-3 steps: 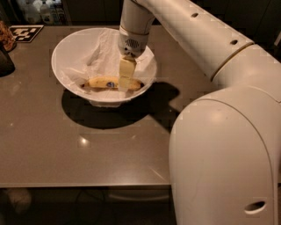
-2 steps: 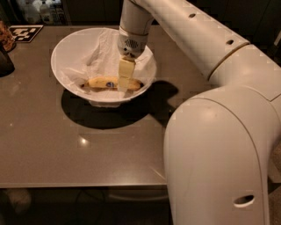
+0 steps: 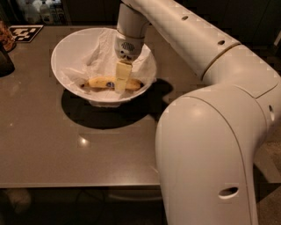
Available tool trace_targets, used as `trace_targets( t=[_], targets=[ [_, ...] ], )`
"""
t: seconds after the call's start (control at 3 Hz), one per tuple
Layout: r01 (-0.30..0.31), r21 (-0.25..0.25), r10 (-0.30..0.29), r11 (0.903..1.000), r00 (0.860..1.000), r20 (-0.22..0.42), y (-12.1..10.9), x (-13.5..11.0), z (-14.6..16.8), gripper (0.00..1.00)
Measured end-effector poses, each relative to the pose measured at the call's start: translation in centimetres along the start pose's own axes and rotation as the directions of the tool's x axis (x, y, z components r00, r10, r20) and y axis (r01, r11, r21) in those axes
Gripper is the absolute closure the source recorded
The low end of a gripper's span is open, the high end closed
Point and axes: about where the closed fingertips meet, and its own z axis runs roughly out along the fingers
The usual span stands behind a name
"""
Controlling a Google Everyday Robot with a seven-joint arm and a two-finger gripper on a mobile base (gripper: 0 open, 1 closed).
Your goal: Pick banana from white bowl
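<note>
The yellow banana point(image 3: 102, 82) lies on its side at the front of the white bowl point(image 3: 66, 74), on crumpled white paper point(image 3: 94, 50). Its small blue sticker point(image 3: 110, 85) shows at the middle. The bowl stands on the brown table toward the back left. My gripper point(image 3: 122, 79) reaches straight down from the white arm into the bowl and sits at the banana's middle, right at the sticker. It hides part of the banana. The banana rests in the bowl.
A black-and-white marker tag point(image 3: 25, 32) lies at the table's back left. A dark object point(image 3: 5, 59) stands at the left edge. Bottles point(image 3: 44, 11) stand behind the table. My bulky white arm point(image 3: 210, 145) fills the right side. The table's front edge point(image 3: 79, 185) runs across below.
The gripper has shifted slightly left along the banana, and the banana's right end still shows beyond it. The arm's big lower part has swung a little left. The bowl has not moved.
</note>
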Motion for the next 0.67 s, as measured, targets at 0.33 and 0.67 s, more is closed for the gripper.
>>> trace_targets(
  t=[0.33, 0.67],
  targets=[
    [0.001, -0.012, -0.001, 0.9999, 1.0, -0.007, 0.13, -0.27, 0.49, 0.29],
    [0.003, -0.023, -0.003, 0.9997, 1.0, -0.011, 0.13, -0.47, 0.91, 0.31]
  ],
)
